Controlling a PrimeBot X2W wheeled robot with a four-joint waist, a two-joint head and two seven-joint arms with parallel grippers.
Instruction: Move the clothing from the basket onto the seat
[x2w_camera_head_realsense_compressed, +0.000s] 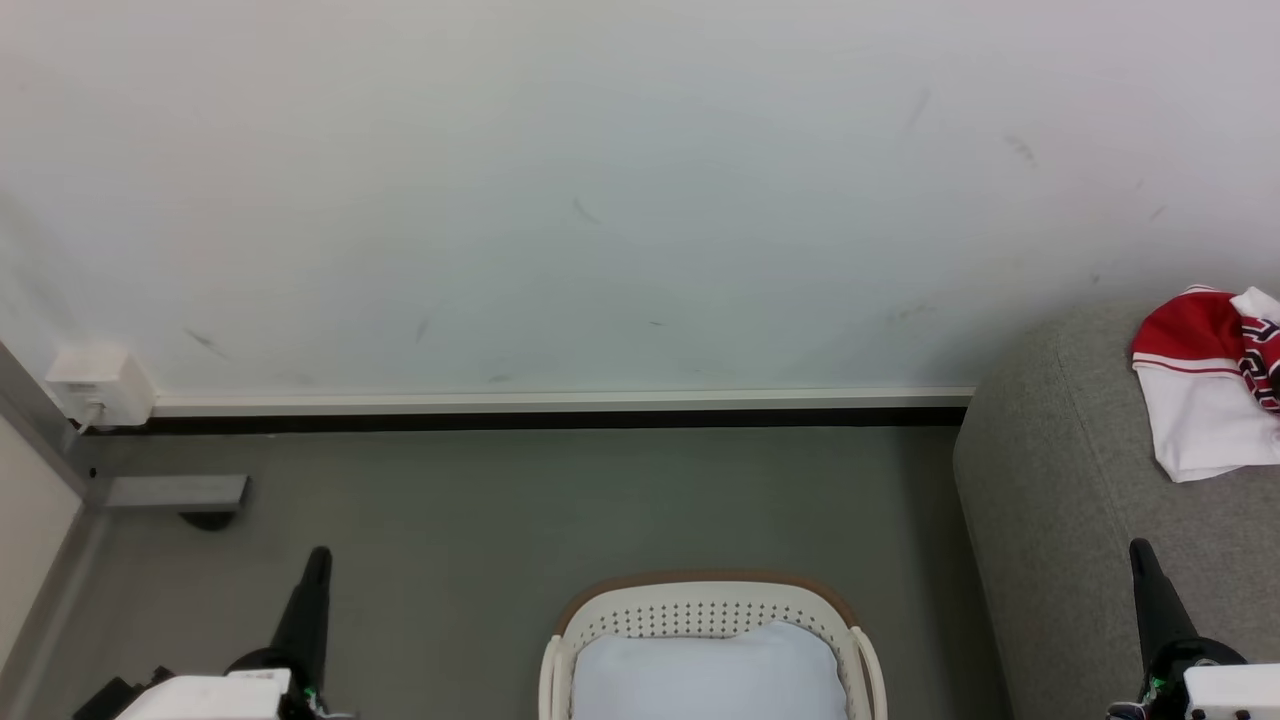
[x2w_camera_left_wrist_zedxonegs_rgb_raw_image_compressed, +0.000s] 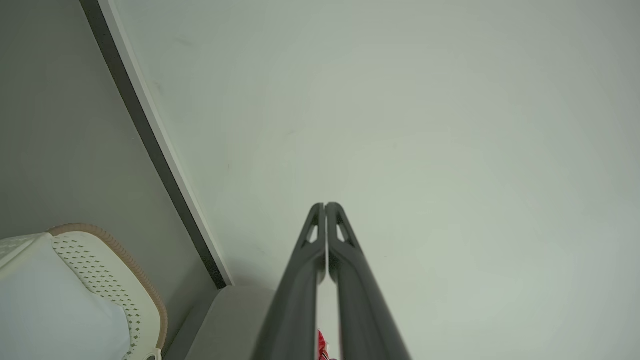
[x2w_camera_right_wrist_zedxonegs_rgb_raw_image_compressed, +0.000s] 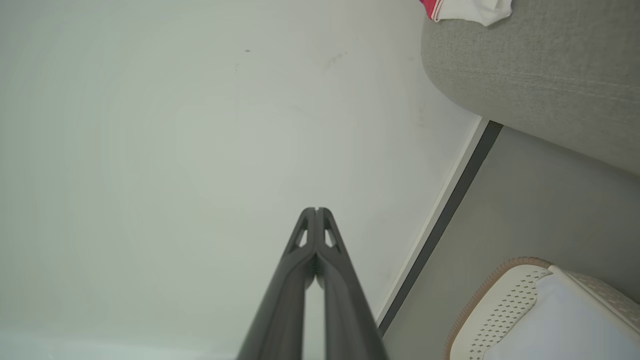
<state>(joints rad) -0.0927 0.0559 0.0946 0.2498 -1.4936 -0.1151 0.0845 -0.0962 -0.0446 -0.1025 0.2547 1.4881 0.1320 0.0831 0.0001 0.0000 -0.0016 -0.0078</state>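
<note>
A red and white jersey, the clothing (x2w_camera_head_realsense_compressed: 1210, 385), lies bunched on the grey seat (x2w_camera_head_realsense_compressed: 1060, 500) at the right; a corner of it (x2w_camera_right_wrist_zedxonegs_rgb_raw_image_compressed: 467, 9) shows on the seat (x2w_camera_right_wrist_zedxonegs_rgb_raw_image_compressed: 540, 75) in the right wrist view. The cream basket (x2w_camera_head_realsense_compressed: 700, 610) stands on the floor at bottom centre, holding a plain pale blue-white cloth (x2w_camera_head_realsense_compressed: 710, 675). My left gripper (x2w_camera_head_realsense_compressed: 318, 556) is at the lower left, shut and empty, well left of the basket (x2w_camera_left_wrist_zedxonegs_rgb_raw_image_compressed: 120, 280). Over the seat's front, my right gripper (x2w_camera_head_realsense_compressed: 1138, 548) is shut and empty too. Both point at the wall, left gripper (x2w_camera_left_wrist_zedxonegs_rgb_raw_image_compressed: 325, 205) and right gripper (x2w_camera_right_wrist_zedxonegs_rgb_raw_image_compressed: 316, 210).
A white wall with a dark skirting strip (x2w_camera_head_realsense_compressed: 520, 420) runs behind the grey floor (x2w_camera_head_realsense_compressed: 600, 500). A white socket box (x2w_camera_head_realsense_compressed: 100, 385) sits low on the wall at the left, with a grey metal foot (x2w_camera_head_realsense_compressed: 180, 493) below it. A pale panel edge (x2w_camera_head_realsense_compressed: 30, 500) stands at the far left.
</note>
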